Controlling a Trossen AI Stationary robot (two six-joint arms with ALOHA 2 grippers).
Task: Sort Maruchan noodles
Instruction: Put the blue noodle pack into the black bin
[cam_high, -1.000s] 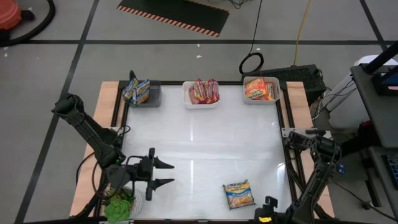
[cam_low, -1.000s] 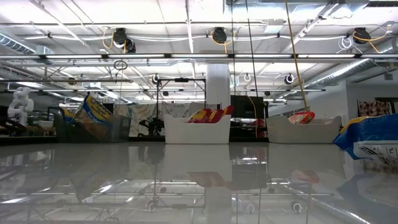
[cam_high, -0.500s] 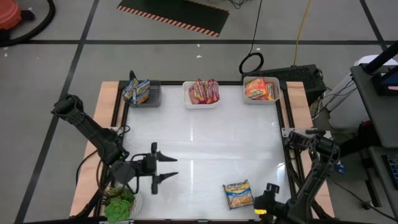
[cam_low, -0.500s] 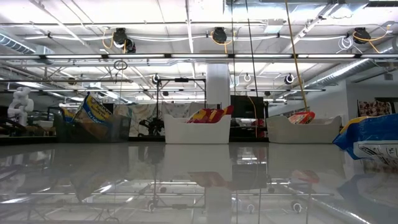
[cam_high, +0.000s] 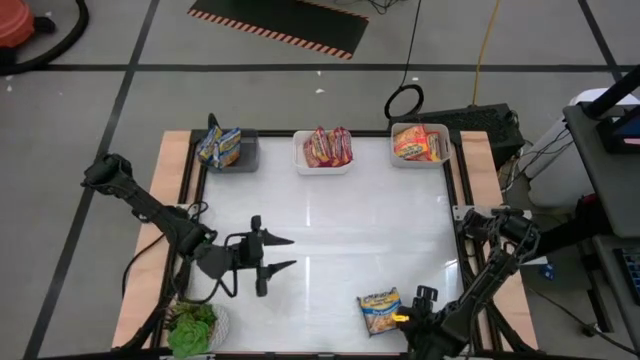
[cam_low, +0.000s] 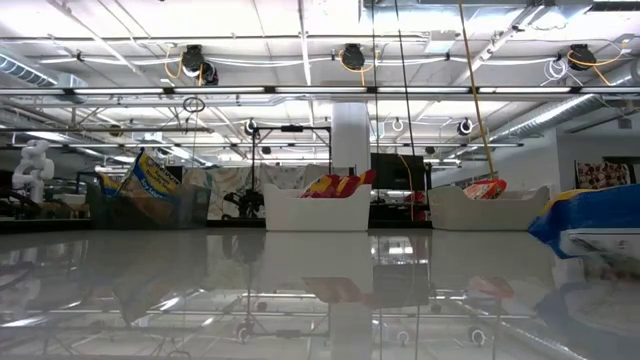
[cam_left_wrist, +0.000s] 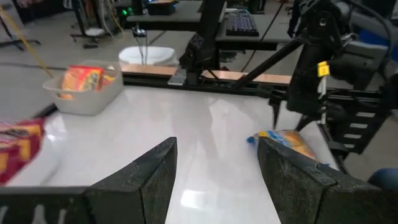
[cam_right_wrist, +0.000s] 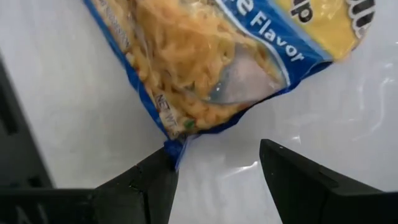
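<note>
One blue-and-yellow Maruchan noodle packet (cam_high: 383, 312) lies flat on the white table near its near right corner; it also shows in the right wrist view (cam_right_wrist: 205, 62) and the low view (cam_low: 590, 215). My right gripper (cam_high: 406, 318) points down at the packet's right side. It is open, with the packet's corner beside one finger (cam_right_wrist: 152, 177). My left gripper (cam_high: 290, 252) hovers open and nearly level over the table's left half, holding nothing. Other noodle packets stand in three bins at the far edge. My right gripper comes from above, pointing down, with one fingertip right beside the packet's blue corner (cam_right_wrist: 178, 147). I cannot tell whether it touches the corner. The packet lies flat on the table.
At the far edge stand a grey bin (cam_high: 245, 158) with blue packets, a white bin (cam_high: 325, 165) with red ones and a white bin (cam_high: 420, 160) with orange ones. A green leafy plant (cam_high: 195, 325) sits at the near left corner. Bare table lies between.
My right gripper has come down from the near edge toward the packet, tipping to point more steeply downward. My left gripper has swung toward the table's far edge and right, rolling a little. Neither has changed its opening.
</note>
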